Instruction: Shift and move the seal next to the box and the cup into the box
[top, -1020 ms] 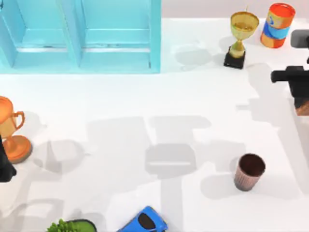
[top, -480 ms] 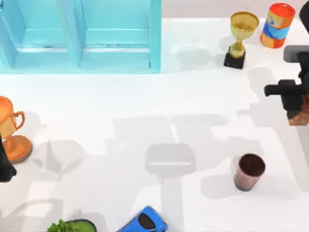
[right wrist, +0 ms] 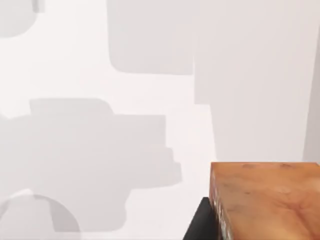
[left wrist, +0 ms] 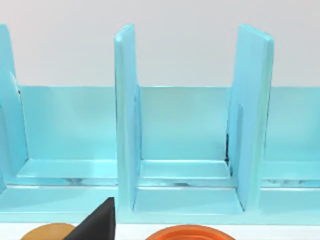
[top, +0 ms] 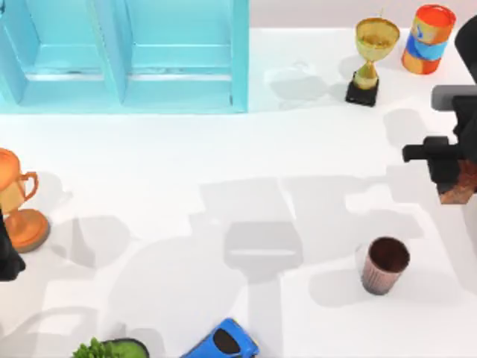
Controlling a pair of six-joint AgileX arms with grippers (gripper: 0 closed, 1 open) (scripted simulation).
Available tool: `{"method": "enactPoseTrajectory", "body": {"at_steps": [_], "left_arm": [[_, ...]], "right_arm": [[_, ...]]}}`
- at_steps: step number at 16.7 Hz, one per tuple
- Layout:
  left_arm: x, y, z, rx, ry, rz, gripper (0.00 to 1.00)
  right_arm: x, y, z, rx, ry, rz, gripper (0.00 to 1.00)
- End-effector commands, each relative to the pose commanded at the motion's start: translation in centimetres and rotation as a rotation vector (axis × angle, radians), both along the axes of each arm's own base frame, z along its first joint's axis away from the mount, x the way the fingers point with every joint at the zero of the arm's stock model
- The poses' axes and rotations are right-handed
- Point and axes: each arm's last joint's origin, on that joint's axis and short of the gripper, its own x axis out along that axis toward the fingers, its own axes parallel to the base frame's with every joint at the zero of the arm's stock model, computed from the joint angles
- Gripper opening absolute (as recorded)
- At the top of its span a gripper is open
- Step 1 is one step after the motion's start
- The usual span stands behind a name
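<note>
The seal [top: 460,188], a reddish-brown mottled block, hangs over the table's right edge with my right gripper [top: 455,173] shut on it. The right wrist view shows the seal [right wrist: 265,200] up close above bare white table. Nearer the front, at the right, the ribbed pinkish-brown cup [top: 385,265] stands upright, apart from the seal. The light blue box [top: 238,56] with its dividers fills the back left; the left wrist view faces the box [left wrist: 185,130]. My left gripper [top: 7,257] is parked at the left edge.
A gold trophy [top: 369,60] on a black base and an orange and blue can [top: 428,37] stand at the back right. An orange trophy [top: 19,201] is at the left edge. A blue toy car [top: 222,341] and a green plant [top: 108,348] lie at the front.
My right gripper, carrying the seal, has moved toward the front of the table and slightly left. The cup and the left arm have stayed put.
</note>
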Motion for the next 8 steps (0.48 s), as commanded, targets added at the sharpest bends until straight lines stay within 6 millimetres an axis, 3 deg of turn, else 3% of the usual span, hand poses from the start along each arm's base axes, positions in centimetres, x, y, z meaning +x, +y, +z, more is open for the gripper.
{"method": "enactPoseTrajectory", "body": {"at_steps": [1,8], "left_arm": [[0.0,0.0,0.0,0.0,0.0,0.0,1.0],[0.0,0.0,0.0,0.0,0.0,0.0,1.0]], "right_arm": [[0.0,0.0,0.0,0.0,0.0,0.0,0.0],[0.0,0.0,0.0,0.0,0.0,0.0,0.53]]}}
